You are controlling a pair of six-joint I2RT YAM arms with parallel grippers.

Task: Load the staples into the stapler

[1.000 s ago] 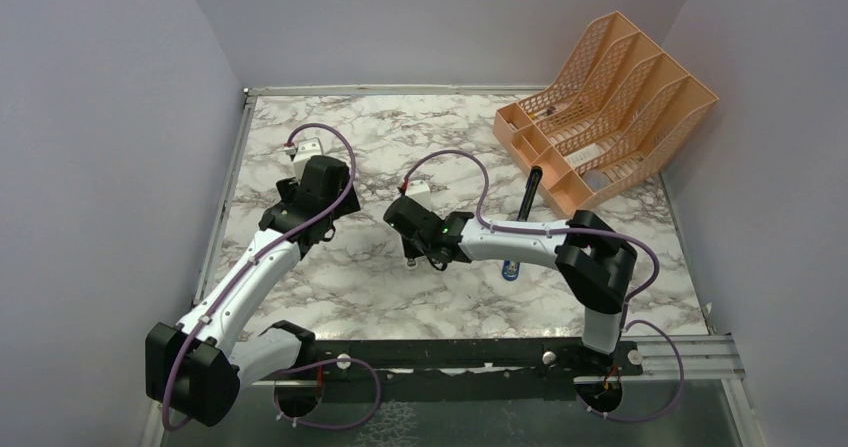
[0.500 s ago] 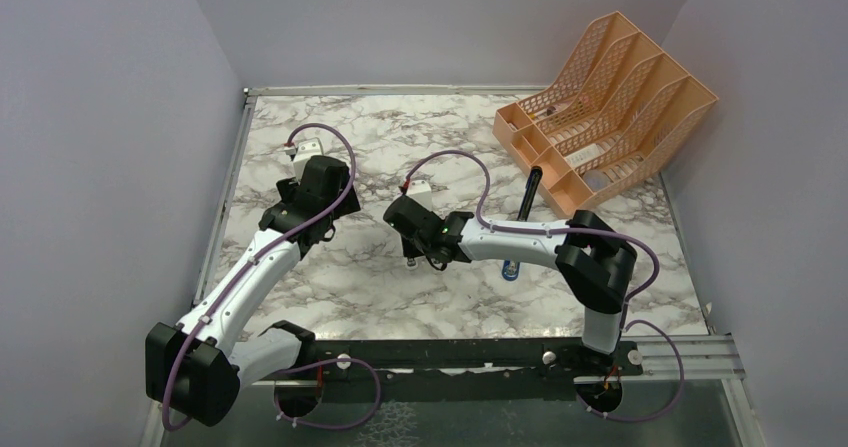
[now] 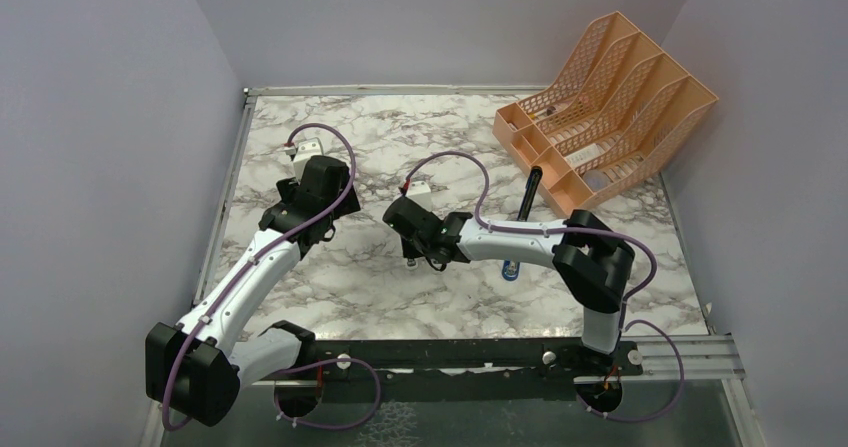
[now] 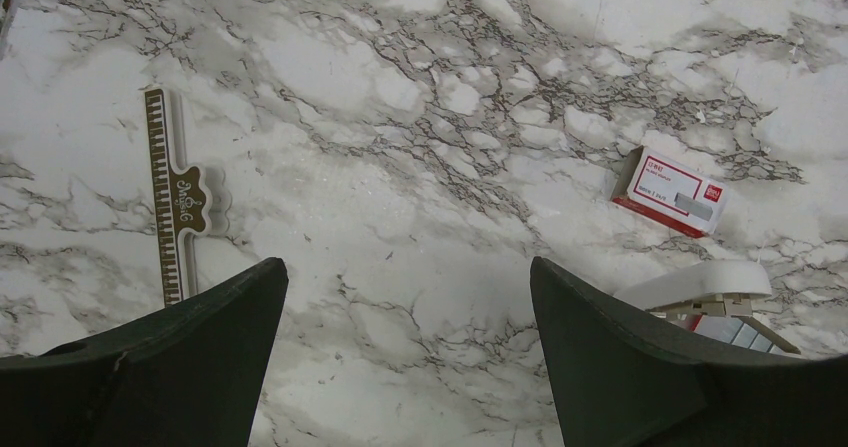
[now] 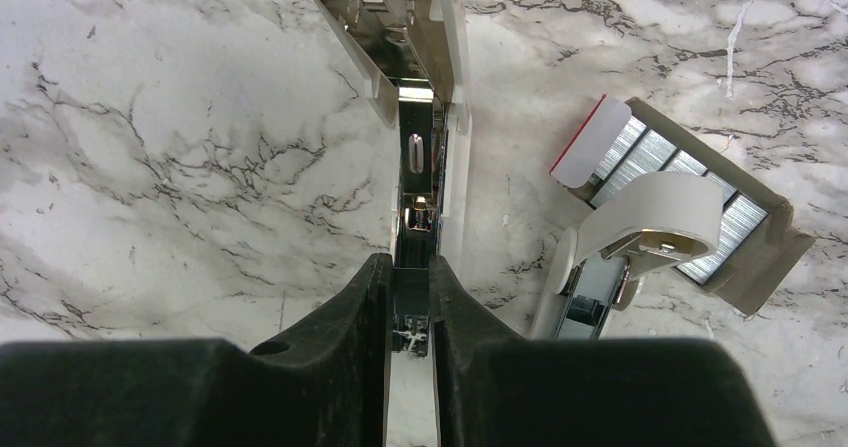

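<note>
Grey metallic block of joined staples (image 5: 410, 407), clamped in the narrowly parted right pincer (image 5: 410, 267) at lower centre, lines up with the slim white stapler (image 5: 452, 47) and its silver channel (image 5: 415, 157), likely for sliding in; left pincer (image 4: 405, 267) gapes empty.

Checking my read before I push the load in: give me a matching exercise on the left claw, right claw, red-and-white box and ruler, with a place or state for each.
Things:
1. left claw
2. right claw
3. red-and-white box
4. ruler

Places or states:
A. flat on the table, at the left of the left wrist view
B. shut on the staples, in line with the stapler and its open channel
C. open, holding nothing
D. closed, on the table at the right of the left wrist view

Pairs: 1-C, 2-B, 3-D, 4-A.
</note>
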